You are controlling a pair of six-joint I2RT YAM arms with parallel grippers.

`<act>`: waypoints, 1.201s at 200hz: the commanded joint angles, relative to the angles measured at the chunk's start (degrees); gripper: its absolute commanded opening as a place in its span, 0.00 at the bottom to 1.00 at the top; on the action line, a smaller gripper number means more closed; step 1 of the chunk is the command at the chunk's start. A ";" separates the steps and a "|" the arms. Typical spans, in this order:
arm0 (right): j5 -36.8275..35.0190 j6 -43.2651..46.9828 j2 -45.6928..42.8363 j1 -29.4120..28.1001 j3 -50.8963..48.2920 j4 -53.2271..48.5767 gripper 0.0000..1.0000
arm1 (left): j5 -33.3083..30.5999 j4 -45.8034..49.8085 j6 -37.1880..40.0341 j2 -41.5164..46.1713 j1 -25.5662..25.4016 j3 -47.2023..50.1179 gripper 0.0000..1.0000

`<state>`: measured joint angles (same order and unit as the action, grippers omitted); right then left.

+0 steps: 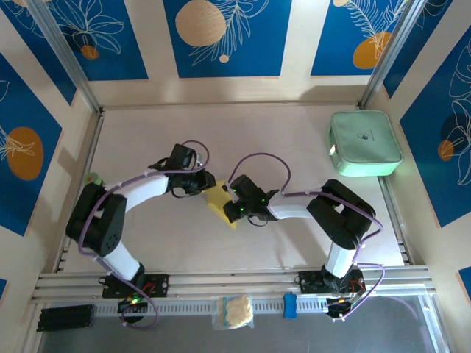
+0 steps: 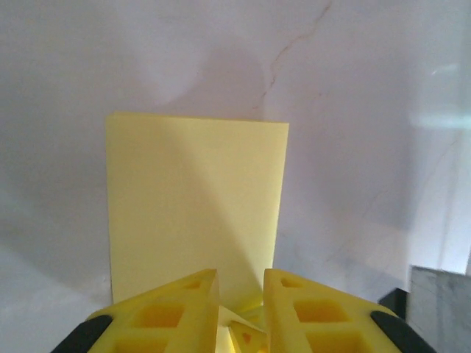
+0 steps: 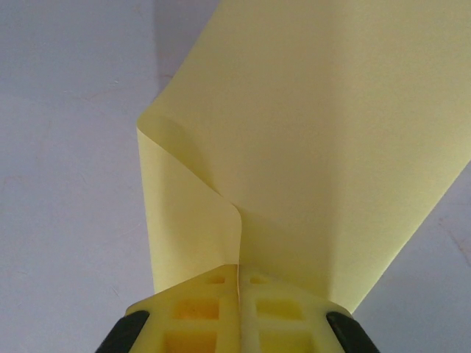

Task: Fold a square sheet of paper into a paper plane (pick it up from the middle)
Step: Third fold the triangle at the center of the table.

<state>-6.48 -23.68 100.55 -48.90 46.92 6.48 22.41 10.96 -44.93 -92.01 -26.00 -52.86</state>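
Jaws of the right gripper are pressed together on a curled fold of the yellow sheet of paper, which spreads out beyond them. On the left gripper the jaws stand narrowly apart, the sheet's near edge at their tips. The sheet sits between both grippers at the middle of the table.

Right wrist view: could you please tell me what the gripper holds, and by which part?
The square sheet of paper, pinched in the right gripper at its folded near edge.
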 commanded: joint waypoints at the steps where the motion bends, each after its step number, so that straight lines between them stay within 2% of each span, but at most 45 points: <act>1: -0.37 -1.05 1.84 -0.32 0.98 -2.79 0.02 | -1.95 -3.44 -6.25 4.07 -0.09 4.89 0.23; 40: -0.54 -1.28 2.08 -0.24 1.20 -3.42 0.02 | -1.37 -11.27 -16.28 8.38 -2.65 12.49 0.20; 65: -0.42 -1.52 2.19 -0.23 0.98 -3.39 0.02 | -2.00 -14.23 -19.92 9.11 -4.25 15.39 0.20; 110: 0.10 -1.46 2.54 -0.25 1.08 -3.22 0.02 | -2.12 -16.32 -21.18 6.15 -6.27 15.61 0.18; 240: -0.22 -1.65 2.83 -0.16 1.20 -4.00 0.02 | 0.09 -20.19 -20.66 -0.87 -7.40 16.11 0.14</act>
<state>-6.46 -24.53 101.41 -48.95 47.90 6.35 21.39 -8.12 -65.98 -91.64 -32.82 -37.54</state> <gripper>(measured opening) 0.048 0.145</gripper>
